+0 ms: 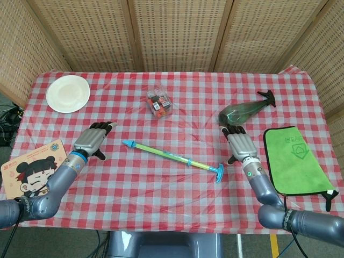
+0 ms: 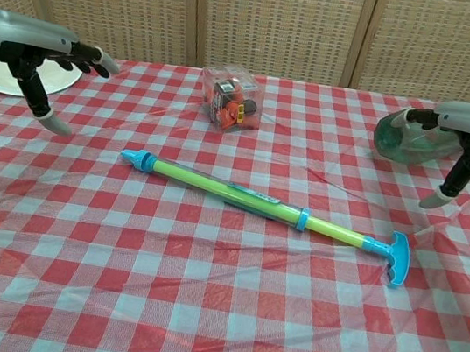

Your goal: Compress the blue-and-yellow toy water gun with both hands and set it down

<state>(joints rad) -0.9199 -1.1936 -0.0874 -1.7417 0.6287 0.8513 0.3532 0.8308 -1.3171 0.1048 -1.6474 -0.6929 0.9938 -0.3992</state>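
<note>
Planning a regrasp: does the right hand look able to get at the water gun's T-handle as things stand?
Probably yes. The right hand hangs open beside the handle of the water gun, with only bare tablecloth between them.

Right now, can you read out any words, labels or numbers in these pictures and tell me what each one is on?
None can be read out.
Green cloth: a printed emblem, too small to read.
Cartoon mat: red marks by the face, too blurred to read.
Clear box: packaging inside, print illegible.
</note>
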